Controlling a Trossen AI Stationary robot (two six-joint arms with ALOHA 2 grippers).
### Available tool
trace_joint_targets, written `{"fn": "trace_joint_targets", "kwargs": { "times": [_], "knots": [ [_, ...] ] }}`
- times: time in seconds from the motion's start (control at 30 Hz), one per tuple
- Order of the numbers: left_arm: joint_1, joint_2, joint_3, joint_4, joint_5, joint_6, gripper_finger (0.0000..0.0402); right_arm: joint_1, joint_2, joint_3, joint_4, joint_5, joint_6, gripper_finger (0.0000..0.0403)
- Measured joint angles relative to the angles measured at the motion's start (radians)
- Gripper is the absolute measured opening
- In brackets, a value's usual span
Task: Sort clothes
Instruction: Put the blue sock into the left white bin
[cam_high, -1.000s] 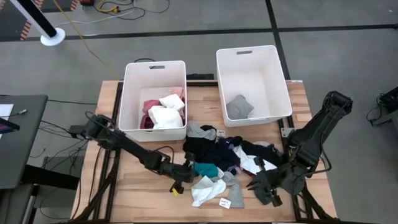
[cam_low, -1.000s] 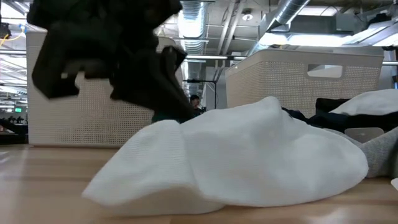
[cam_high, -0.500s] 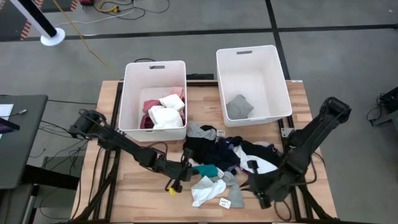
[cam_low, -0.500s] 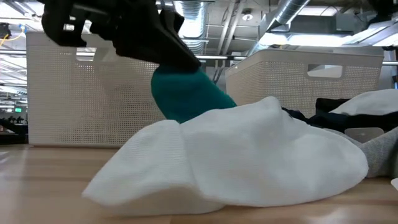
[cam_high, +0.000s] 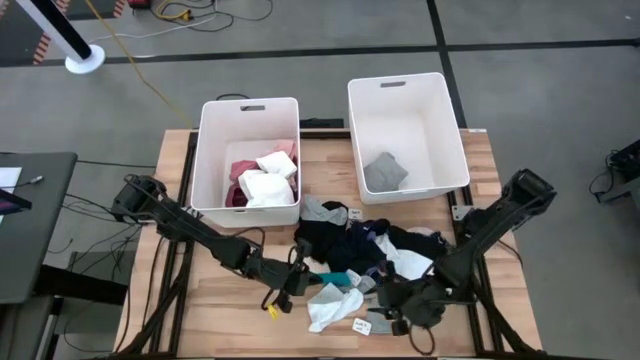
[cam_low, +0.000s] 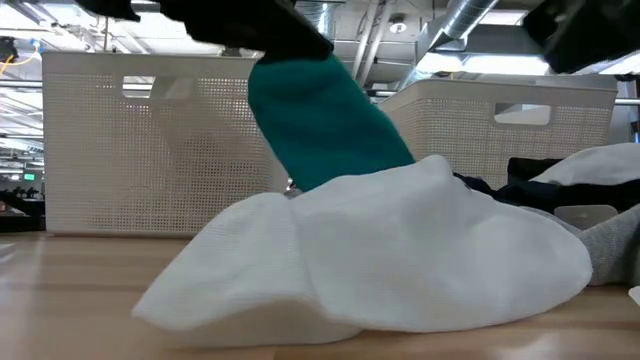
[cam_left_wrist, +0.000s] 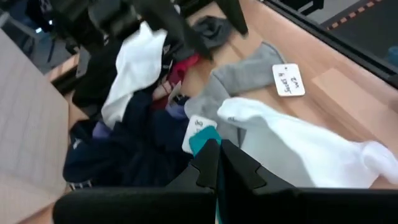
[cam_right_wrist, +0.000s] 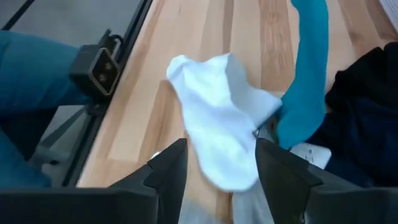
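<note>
Your left tool, clamped on the teal sock, has lifted it off the pile at the desk's lower centre, while your right tool has spread wide over the white sock, so sorting advances.

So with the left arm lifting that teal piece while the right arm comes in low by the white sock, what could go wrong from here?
1. The teal garment, in the left gripper's shut jaws, still trails into the clothes pile; it may drag a tagged neighbour along.
2. The right gripper, jaws open, points at the white sock right beside the hanging teal piece, so it might catch both.
3. Both arms work close together at the table's front edge; they could collide.
</note>
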Motion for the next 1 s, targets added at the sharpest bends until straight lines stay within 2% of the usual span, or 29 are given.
{"fn": "trace_joint_targets", "kwargs": {
  "times": [0.13, 0.53, 1.0],
  "knots": [
    [-0.003, 0.000, 0.028, -0.008, 0.004, 0.025, 0.0001, -0.034, 0.048, 0.000, 0.071, 0.000, -0.035, 0.0207],
    [-0.004, 0.000, 0.067, -0.060, 0.006, 0.031, 0.0001, -0.086, 0.078, 0.000, 0.147, 0.098, -0.130, 0.0157],
    [-0.004, 0.000, 0.067, -0.051, 0.006, 0.050, 0.0001, -0.134, 0.077, 0.000, 0.163, 0.099, -0.151, 0.0154]
  ]
}}
